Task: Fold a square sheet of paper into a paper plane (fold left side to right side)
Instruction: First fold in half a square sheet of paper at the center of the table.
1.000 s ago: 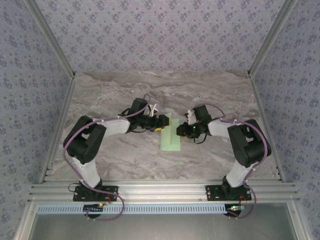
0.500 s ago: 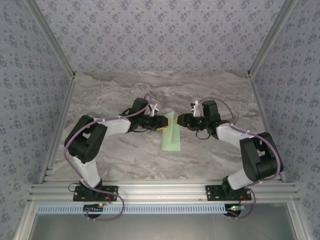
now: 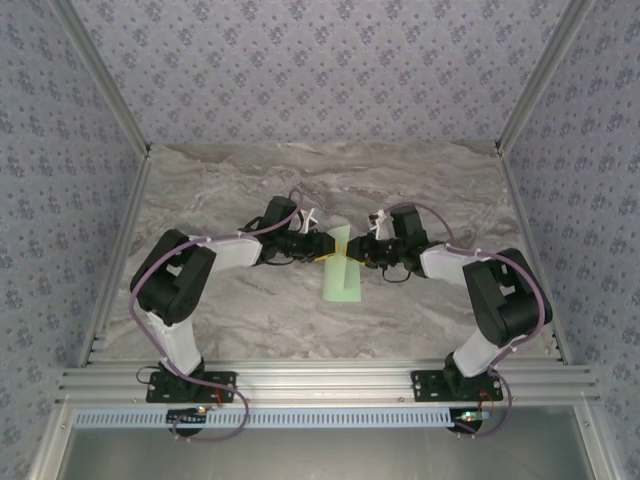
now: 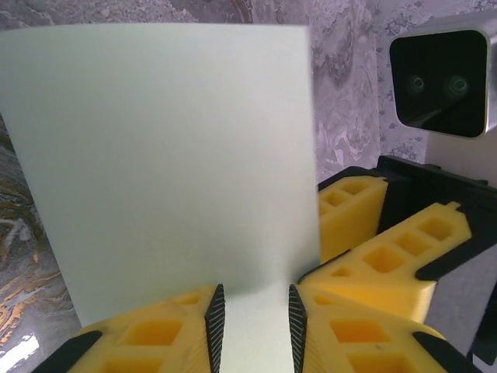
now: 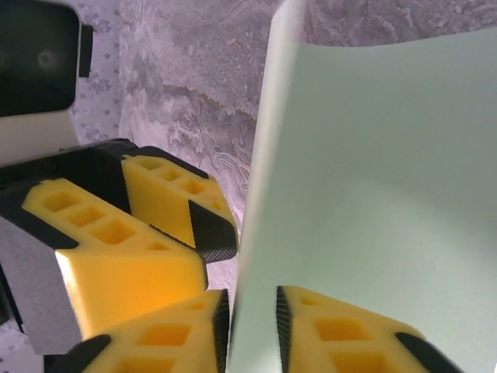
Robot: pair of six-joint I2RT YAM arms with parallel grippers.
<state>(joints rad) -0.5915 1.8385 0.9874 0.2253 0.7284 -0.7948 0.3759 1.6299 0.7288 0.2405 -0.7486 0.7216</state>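
The square sheet of paper [image 3: 342,282] is pale mint green and lies mid-table as a narrow folded strip. Its far part stands up as a flap between the two grippers. My left gripper [image 3: 331,247] meets the flap from the left. In the left wrist view the flap [image 4: 171,155] faces the camera, and the left gripper [image 4: 255,299] has its jaws a narrow gap apart at the flap's face. My right gripper [image 3: 357,249] meets it from the right. There the paper [image 5: 388,171] runs down between the slightly parted jaws of the right gripper [image 5: 251,303]. The paper plane is out of view.
The marble table [image 3: 240,180] is bordered by patterned walls left, right and behind. An aluminium rail [image 3: 320,382] carrying both arm bases runs along the near edge. The right gripper's yellow fingers [image 4: 373,264] show past the flap's edge, as do the left gripper's fingers [image 5: 155,210].
The right gripper swung to the far side, then came left up against the sheet's far part. Both grippers' jaws have narrowed. The left arm has barely moved.
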